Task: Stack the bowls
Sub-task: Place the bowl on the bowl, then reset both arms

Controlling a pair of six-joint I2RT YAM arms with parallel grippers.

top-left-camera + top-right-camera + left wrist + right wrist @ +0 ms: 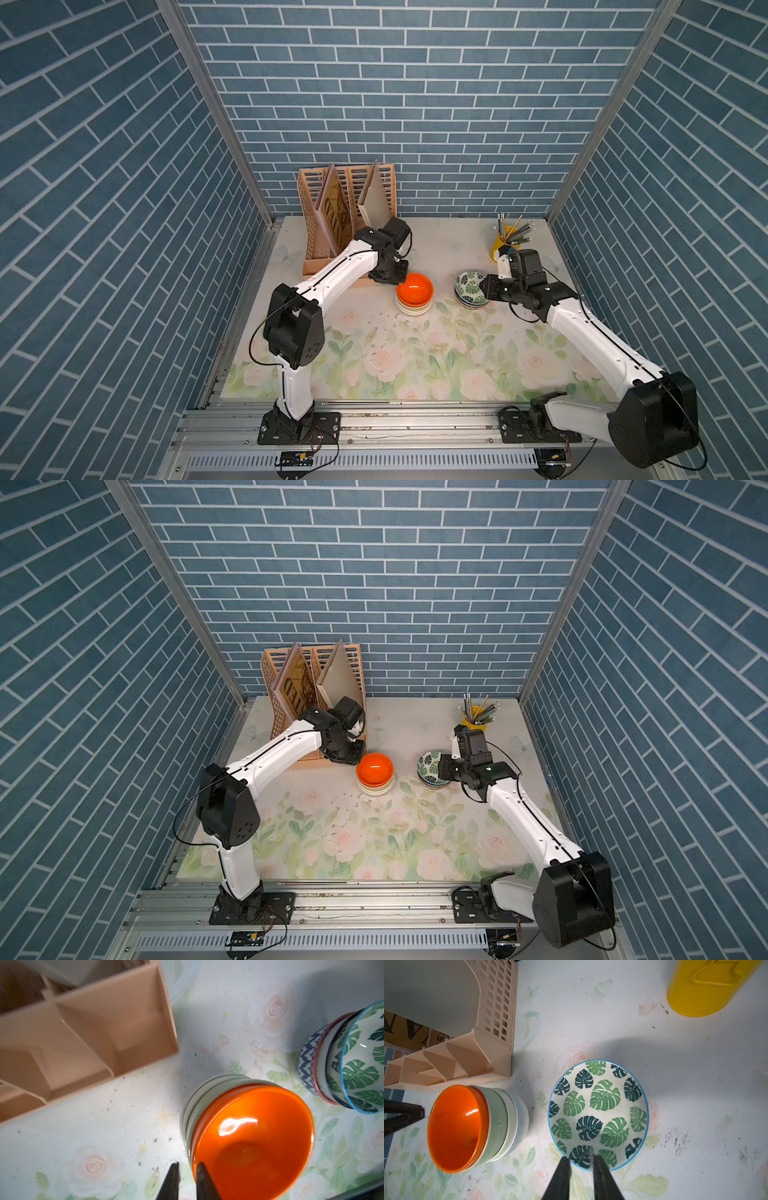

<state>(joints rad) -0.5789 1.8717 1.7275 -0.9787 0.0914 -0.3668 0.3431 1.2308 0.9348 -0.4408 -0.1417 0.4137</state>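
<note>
An orange bowl [415, 287] [253, 1138] tops a mid-table stack over a pale green bowl [497, 1113] and pale ones. My left gripper [187, 1164] [397, 279] stands at its far-left rim, jaws slightly apart. One finger lies over the orange inside and the other outside; whether they pinch the rim is unclear. To the right, the green-leaf bowl [468, 286] [598, 1113] sits tilted on a red-rimmed bowl [318, 1068] and a blue patterned bowl [306, 1061]. My right gripper [579, 1155] [484, 289] is part open at its right rim.
A peach file rack [332, 216] with boards stands at the back left, close behind my left wrist. A yellow pencil cup [500, 245] [708, 987] stands at the back right, just behind my right wrist. The floral mat [395, 361] stretches toward the front edge.
</note>
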